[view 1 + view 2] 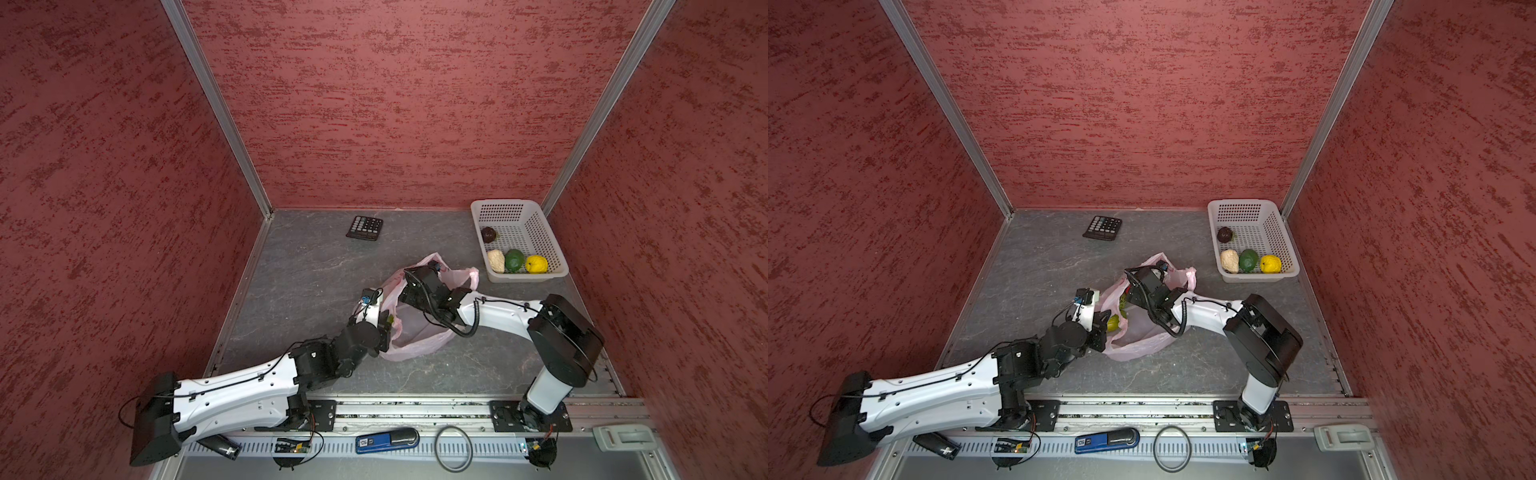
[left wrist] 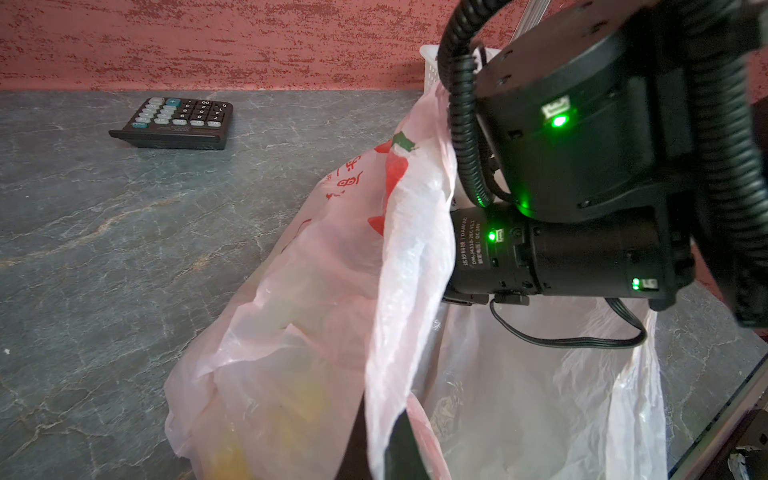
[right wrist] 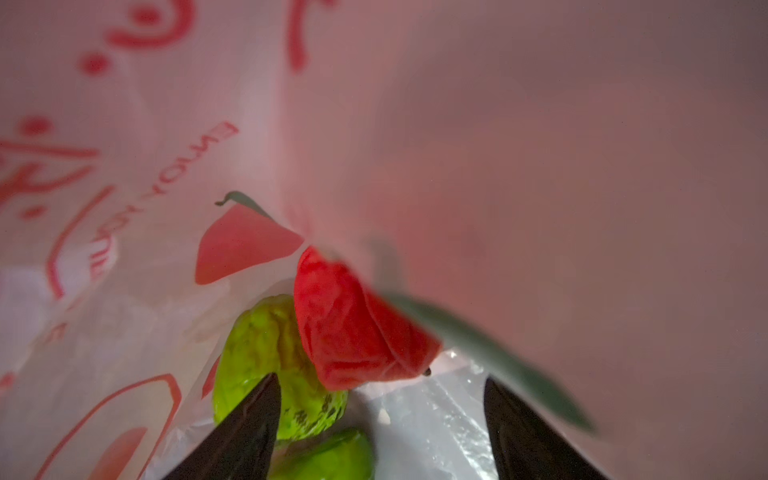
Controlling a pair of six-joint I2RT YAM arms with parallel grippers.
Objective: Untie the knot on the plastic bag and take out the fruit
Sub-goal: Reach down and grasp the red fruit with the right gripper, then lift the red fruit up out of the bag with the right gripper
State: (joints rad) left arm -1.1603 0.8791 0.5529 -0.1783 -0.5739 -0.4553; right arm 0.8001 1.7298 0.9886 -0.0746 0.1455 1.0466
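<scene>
Right wrist view looks into the plastic bag (image 3: 540,166): the right gripper (image 3: 379,379) has its jaws spread apart, gripping nothing, close to two light green fruit (image 3: 266,345) at the bag's bottom. In both top views the bag lies mid-tabletop with its mouth open and that gripper reaching inside. The left gripper (image 2: 399,449) is clamped on the bag's rim film. A white basket (image 1: 505,202) in the far right corner holds a dark brown fruit (image 1: 489,235), a beige fruit (image 1: 496,260), a dark green fruit (image 1: 515,260) and a yellow fruit (image 1: 536,264). A calculator (image 1: 365,227) lies near the far edge.
</scene>
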